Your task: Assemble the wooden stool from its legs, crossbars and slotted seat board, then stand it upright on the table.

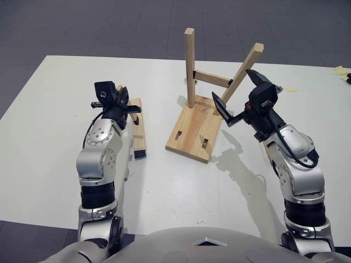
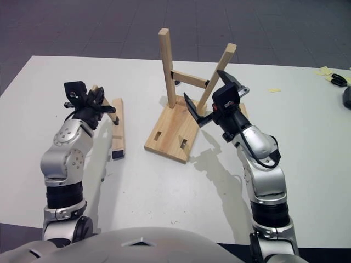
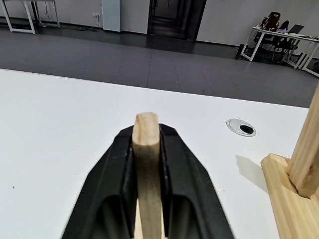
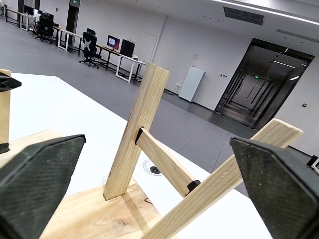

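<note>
The slotted seat board (image 1: 193,133) lies flat on the white table. Out of its far end rise one upright leg (image 1: 189,66) and one leg (image 1: 243,70) leaning right, joined by a crossbar (image 1: 211,79). My right gripper (image 1: 239,94) is open just in front of the leaning leg (image 4: 209,199), one finger (image 4: 40,174) on each side and touching nothing. My left gripper (image 1: 123,104) is shut on the end of a crossbar standing in a loose wooden leg. That leg lies on the table, left of the board.
Yellow paper scraps (image 1: 340,71) lie at the table's far right, next to a dark object (image 2: 346,96) at the edge. A round cable hole (image 3: 241,127) sits in the tabletop behind the board. The near half of the table (image 1: 181,192) is bare.
</note>
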`<action>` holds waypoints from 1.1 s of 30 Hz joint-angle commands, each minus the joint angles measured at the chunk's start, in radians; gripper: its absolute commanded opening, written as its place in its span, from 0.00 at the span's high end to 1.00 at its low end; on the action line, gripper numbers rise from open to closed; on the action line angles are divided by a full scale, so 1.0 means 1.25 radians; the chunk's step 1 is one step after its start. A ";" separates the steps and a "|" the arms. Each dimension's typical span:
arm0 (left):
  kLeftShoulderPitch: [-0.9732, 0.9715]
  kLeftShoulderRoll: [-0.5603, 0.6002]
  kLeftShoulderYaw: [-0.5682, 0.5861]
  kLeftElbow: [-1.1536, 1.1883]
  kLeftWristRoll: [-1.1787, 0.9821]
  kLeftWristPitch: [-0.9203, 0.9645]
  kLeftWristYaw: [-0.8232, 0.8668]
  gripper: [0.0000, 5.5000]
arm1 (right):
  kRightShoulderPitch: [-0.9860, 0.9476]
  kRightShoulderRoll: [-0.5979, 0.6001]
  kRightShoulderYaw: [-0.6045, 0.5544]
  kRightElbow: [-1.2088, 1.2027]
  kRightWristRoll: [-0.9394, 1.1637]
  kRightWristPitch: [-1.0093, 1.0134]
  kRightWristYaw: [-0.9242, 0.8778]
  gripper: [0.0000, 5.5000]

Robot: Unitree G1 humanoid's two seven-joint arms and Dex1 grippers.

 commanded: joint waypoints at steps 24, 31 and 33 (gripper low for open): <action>0.064 0.017 0.054 -0.104 0.083 -0.111 0.016 0.92 | -0.003 -0.003 0.011 -0.001 -0.001 0.002 0.021 0.02; 0.024 -0.011 0.092 -0.173 0.030 -0.035 0.028 0.92 | 0.007 -0.002 0.011 -0.007 -0.003 0.002 0.020 0.02; 0.024 -0.032 0.128 -0.168 -0.020 0.000 0.031 0.92 | 0.010 -0.002 0.011 -0.009 -0.004 0.003 0.018 0.02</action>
